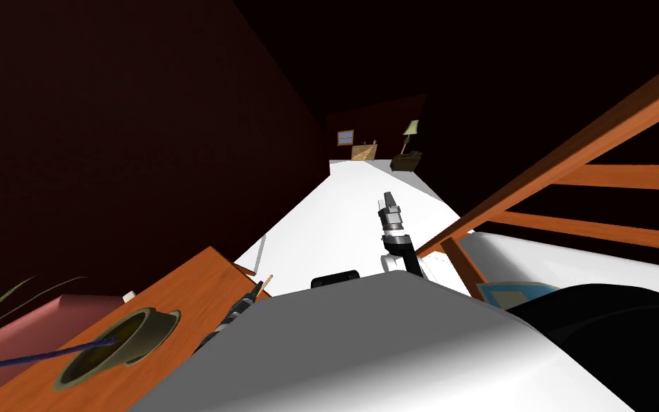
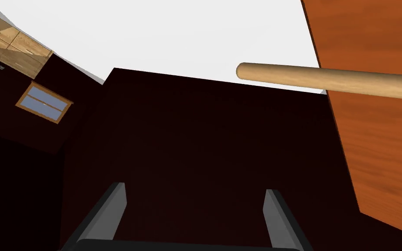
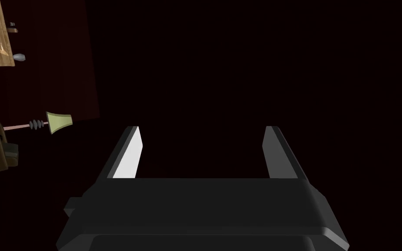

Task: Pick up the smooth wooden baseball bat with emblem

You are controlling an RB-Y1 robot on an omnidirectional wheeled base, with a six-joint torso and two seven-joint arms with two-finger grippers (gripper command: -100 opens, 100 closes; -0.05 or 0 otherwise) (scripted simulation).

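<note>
Nothing is grasped yet: my left pincer (image 2: 198,211) gapes wide and empty near the pale, smooth, round wooden baseball bat (image 2: 326,80), which lies across the orange wooden bench (image 2: 370,152), its end jutting past the edge; reaching, closing and lifting remain, right pincer (image 3: 201,152) wide too.

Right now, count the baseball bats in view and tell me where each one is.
1. A light wooden bat lies on the orange tabletop, its rounded end overhanging the edge, beyond the open left gripper. Others may be hidden from view.
</note>
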